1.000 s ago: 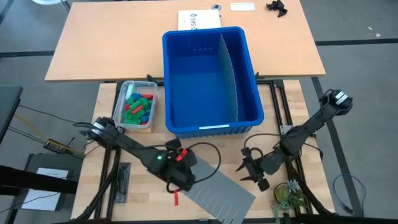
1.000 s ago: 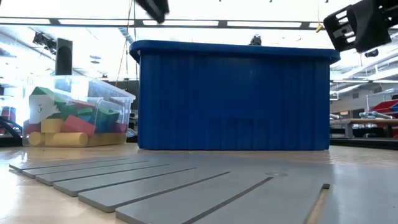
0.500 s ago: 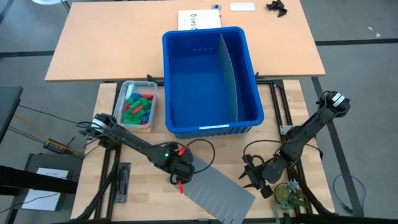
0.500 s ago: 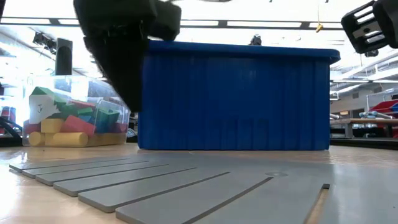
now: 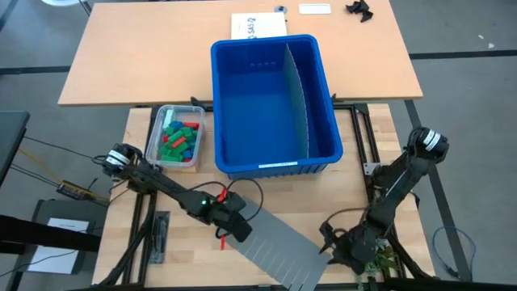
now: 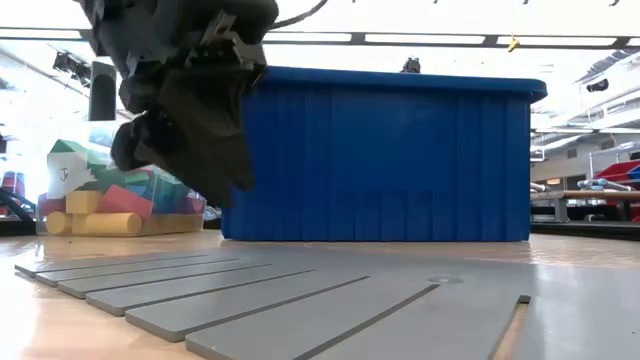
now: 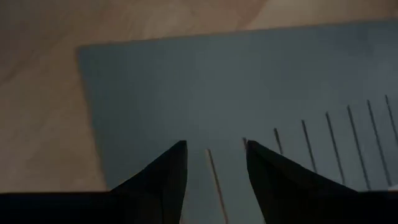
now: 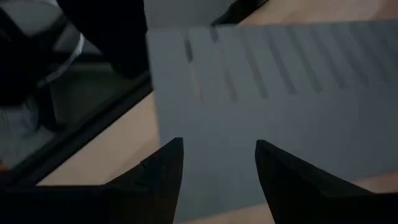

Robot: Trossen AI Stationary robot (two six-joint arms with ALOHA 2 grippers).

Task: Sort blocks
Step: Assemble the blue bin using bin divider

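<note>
Clearly both arms hover low over the grey slotted panel (image 5: 279, 246) lying flat on the table (image 5: 380, 137) in front of the blue bin (image 5: 275, 105), one at each end. The left gripper (image 7: 214, 163) stands with its fingers apart over the panel's near-left edge, nothing between them; the right gripper (image 8: 217, 165) is likewise parted and empty above the opposite end, close to the table's edge. The blocks (image 5: 179, 139) — red, green, blue, yellow — all sit in the clear tub (image 5: 157, 133) just left of the bin, untouched, and both bin compartments look bare.

Judging by this, the step in hand looks like dealing with the panel rather than the blocks. To do it well, each gripper should probably come down square to an edge and catch only the thin lip — the sheet lies flush, so a shallow, level approach matters. Both ends ought to rise together, or the panel may twist and slide.
</note>
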